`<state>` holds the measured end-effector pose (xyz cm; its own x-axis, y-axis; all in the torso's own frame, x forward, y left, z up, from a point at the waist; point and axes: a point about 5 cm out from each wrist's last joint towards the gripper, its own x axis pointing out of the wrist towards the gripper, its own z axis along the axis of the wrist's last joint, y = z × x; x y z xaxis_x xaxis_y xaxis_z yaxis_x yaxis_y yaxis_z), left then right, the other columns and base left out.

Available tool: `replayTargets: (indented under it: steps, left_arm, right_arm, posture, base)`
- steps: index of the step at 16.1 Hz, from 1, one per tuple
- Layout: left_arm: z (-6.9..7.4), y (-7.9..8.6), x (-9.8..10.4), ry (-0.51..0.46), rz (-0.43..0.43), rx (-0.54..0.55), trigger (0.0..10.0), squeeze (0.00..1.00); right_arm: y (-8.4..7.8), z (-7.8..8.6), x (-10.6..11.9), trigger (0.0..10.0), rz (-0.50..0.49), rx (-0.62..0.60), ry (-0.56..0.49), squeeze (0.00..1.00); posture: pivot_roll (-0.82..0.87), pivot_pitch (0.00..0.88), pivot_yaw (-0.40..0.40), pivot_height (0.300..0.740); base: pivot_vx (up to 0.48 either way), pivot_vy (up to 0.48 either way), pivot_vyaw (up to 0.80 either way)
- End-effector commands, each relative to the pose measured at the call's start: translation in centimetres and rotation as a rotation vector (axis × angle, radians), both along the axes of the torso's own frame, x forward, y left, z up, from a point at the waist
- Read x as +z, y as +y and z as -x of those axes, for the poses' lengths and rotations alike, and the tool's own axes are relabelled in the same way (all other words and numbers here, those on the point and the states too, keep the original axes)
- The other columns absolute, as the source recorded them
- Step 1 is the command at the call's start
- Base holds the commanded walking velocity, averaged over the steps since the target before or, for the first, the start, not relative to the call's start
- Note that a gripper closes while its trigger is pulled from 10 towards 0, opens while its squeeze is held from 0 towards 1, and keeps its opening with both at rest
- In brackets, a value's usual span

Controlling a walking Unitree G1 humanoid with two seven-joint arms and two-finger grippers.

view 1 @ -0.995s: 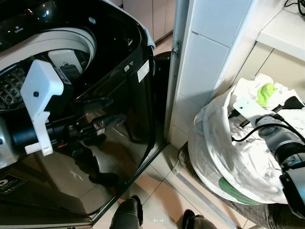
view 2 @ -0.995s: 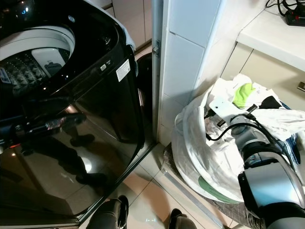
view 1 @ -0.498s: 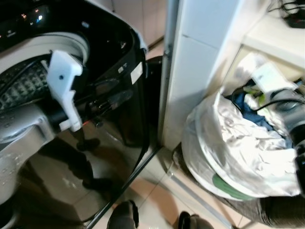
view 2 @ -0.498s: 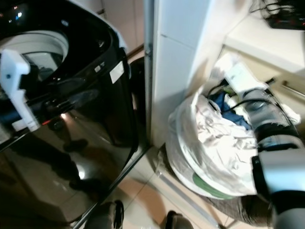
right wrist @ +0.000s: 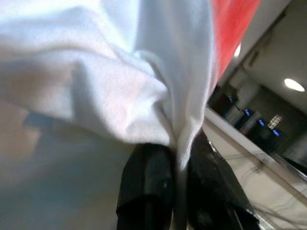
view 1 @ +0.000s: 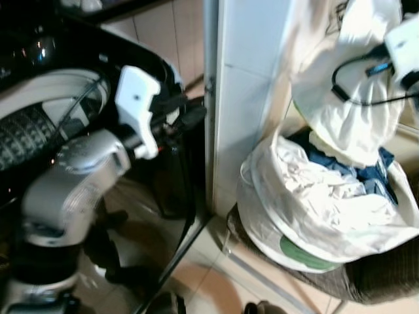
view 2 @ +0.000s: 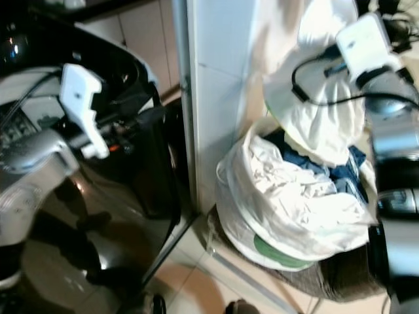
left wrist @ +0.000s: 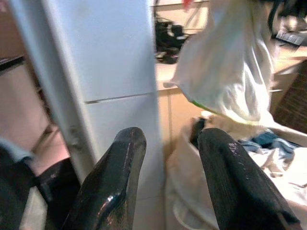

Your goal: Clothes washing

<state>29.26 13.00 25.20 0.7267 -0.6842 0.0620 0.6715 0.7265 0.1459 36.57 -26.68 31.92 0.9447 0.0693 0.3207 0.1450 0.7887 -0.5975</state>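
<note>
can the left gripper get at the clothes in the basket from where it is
Probably yes: the open left gripper faces the laundry basket past the white pillar, with open air between; the right gripper holds the white garment above it.

White garment (view 1: 340,98) top cut off by frame edge; head views blurred.

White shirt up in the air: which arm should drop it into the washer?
Left. The right pincer is shut on the white garment, lifted above the laundry basket. The left pincer is open and empty, beside the washing machine.
</note>
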Motion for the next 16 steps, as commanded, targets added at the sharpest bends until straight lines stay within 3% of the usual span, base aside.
replayTargets:
  steps: [1, 2, 3, 4, 7, 10, 11, 12, 16]
  left_arm:
    - [-0.4, -0.7, -0.5, -0.008, -0.003, -0.002, 10.0, 0.00]
    - [-0.4, -1.0, -0.6, -0.007, 0.004, -0.002, 10.0, 0.00]
    - [-0.5, -1.8, -0.7, -0.007, 0.034, 0.002, 10.0, 0.00]
    - [-0.6, -2.1, -0.7, -0.010, 0.048, 0.001, 10.0, 0.00]
    - [-0.9, -3.4, 0.0, -0.024, 0.146, -0.013, 10.0, 0.00]
    - [-1.0, -5.2, 0.4, -0.007, 0.258, -0.028, 10.0, 0.00]
    - [-1.0, -5.5, 0.4, -0.007, 0.261, -0.031, 10.0, 0.00]
    - [-1.0, -6.4, 0.2, -0.001, 0.264, -0.038, 10.0, 0.00]
    - [-1.3, -7.9, -0.2, -0.025, 0.213, 0.011, 10.0, 0.00]
  right_arm:
    - [2.2, 1.5, 3.3, 0.0, -0.165, 0.158, -0.069, 0.00]
    - [3.0, 1.9, 3.9, 0.0, -0.240, 0.214, -0.073, 0.00]
    - [4.8, 3.4, 5.8, 0.0, -0.445, 0.343, -0.109, 0.00]
    - [5.3, 3.9, 6.2, 0.0, -0.508, 0.384, -0.113, 0.00]
    - [8.0, 4.8, 4.2, 0.0, -0.706, 0.489, -0.010, 0.00]
    - [11.8, 5.6, 2.8, 0.0, -1.018, 0.638, 0.111, 0.00]
    - [12.2, 5.7, 2.9, 0.0, -1.045, 0.656, 0.126, 0.00]
    - [13.7, 6.1, 3.0, 0.0, -1.121, 0.730, 0.175, 0.00]
    - [15.5, 6.7, 3.0, 0.0, -1.173, 0.816, 0.249, 0.00]
  posture:
    - [-0.10, 0.000, 0.058, 0.740]
    - [-0.10, 0.000, 0.058, 0.740]
    - [-0.11, 0.000, 0.055, 0.740]
    - [-0.11, 0.000, 0.054, 0.740]
    - [-0.12, 0.000, 0.041, 0.740]
    - [-0.12, 0.000, 0.025, 0.740]
    - [-0.12, 0.000, 0.025, 0.740]
    - [-0.12, 0.000, 0.024, 0.740]
    - [-0.12, 0.000, 0.017, 0.740]
  base:
    - [0.000, 0.000, 0.00]
    - [0.000, 0.000, 0.00]
    - [0.000, 0.000, 0.00]
    - [0.000, 0.000, 0.00]
    - [0.000, 0.000, 0.00]
    - [0.000, 0.000, 0.00]
    - [0.000, 0.000, 0.00]
    - [0.000, 0.000, 0.00]
    - [0.000, 0.000, 0.00]
